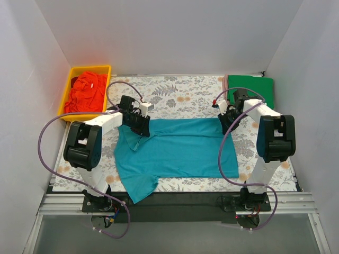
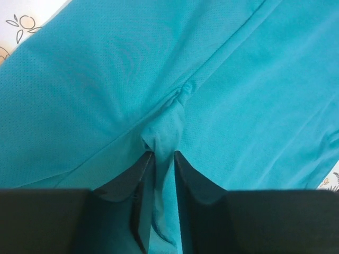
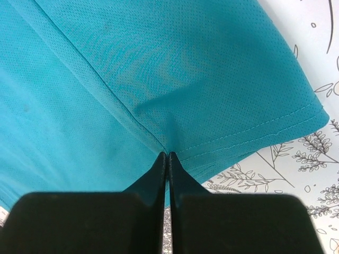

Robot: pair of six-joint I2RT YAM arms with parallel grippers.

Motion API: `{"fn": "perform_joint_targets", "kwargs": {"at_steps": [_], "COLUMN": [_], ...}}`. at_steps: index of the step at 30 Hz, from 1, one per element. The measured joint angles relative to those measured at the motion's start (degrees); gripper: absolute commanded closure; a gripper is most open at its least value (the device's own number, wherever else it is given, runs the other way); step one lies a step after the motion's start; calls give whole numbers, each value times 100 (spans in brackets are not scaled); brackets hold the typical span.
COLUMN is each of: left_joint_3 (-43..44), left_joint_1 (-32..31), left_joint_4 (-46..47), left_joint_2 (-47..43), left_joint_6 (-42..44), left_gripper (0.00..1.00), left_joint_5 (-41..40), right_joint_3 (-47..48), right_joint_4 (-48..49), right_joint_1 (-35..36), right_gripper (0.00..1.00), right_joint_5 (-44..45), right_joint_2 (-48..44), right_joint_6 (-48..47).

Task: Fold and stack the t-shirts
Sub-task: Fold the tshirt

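The teal-blue t-shirt (image 1: 177, 151) lies spread across the middle of the floral sheet, one sleeve hanging toward the near edge. My left gripper (image 1: 142, 127) is closing on a bunched fold of it at its upper left; the cloth runs between the fingers in the left wrist view (image 2: 163, 156). My right gripper (image 1: 228, 123) is shut on the shirt's upper right hem corner, pinching it thinly in the right wrist view (image 3: 168, 154). The orange-red t-shirt (image 1: 86, 92) lies crumpled in the yellow bin. The bright green t-shirt (image 1: 253, 89) lies folded at the back right corner.
The yellow plastic bin (image 1: 69, 91) stands at the back left. The grey floral sheet (image 1: 185, 98) covers the table. White walls close in on three sides. A black rail (image 1: 175, 198) runs along the near edge by the arm bases.
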Motion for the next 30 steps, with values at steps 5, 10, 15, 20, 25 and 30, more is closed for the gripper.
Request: {"fn": "perform_joint_targets", "kwargs": {"at_steps": [5, 10, 15, 20, 25, 30], "left_joint_3": [-223, -586, -817, -837, -761, -149], "left_joint_1": [-92, -284, -446, -575, -531, 243], "left_joint_4": [-61, -181, -376, -647, -973, -1047], "left_joint_2": [-369, -831, -892, -892, -916, -957], "left_joint_6": [114, 313, 522, 675, 649, 387], "left_gripper": [92, 91, 68, 56, 55, 56], "left_joint_5": [94, 153, 168, 177, 179, 201], "right_joint_3": [-4, -70, -168, -223, -262, -229], "right_joint_4": [-120, -160, -234, -284, -354, -745], "right_joint_1": [0, 0, 0, 0, -2, -2], "right_gripper": [99, 99, 97, 81, 78, 80], "right_joint_5": [2, 46, 212, 367, 422, 295], "right_joint_2": [-140, -352, -389, -389, -389, -391], "right_joint_6": [-46, -166, -310, -413, -533, -741]}}
